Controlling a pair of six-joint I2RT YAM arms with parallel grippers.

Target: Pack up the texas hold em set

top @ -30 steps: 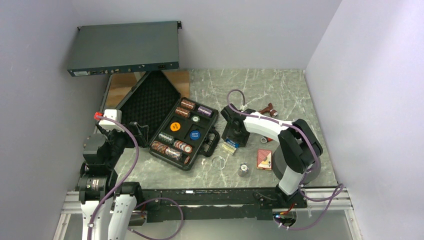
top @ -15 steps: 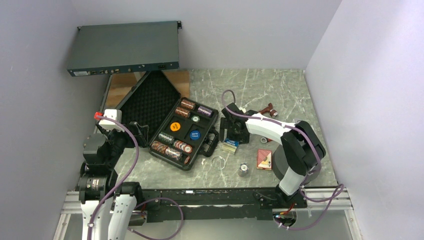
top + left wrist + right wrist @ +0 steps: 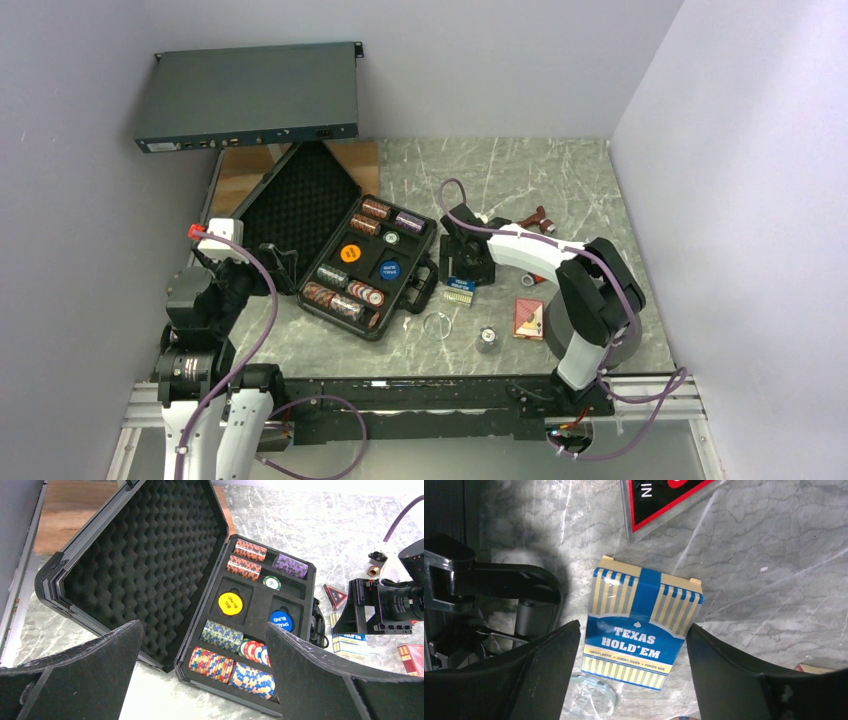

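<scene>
This looks like a robotics lab test cell: bare pale-lilac walls (image 3: pixel 720 150) box in a marble-patterned surface (image 3: pixel 560 180), a left arm (image 3: pixel 200 300) and right arm (image 3: pixel 560 265) trailing purple cables (image 3: pixel 262 300) stand on a metal rail (image 3: pixel 660 392), and a dark-grey rack unit (image 3: pixel 250 95) sits at the back.

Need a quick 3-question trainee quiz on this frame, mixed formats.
1. True or false: the red card box is inside the case.
2. The case's lid is: A) shut, B) open, C) detached.
3. Fill in: the right gripper, open, straddles the ___.
Key: 1 false; 2 B; 3 blue card box.
</scene>
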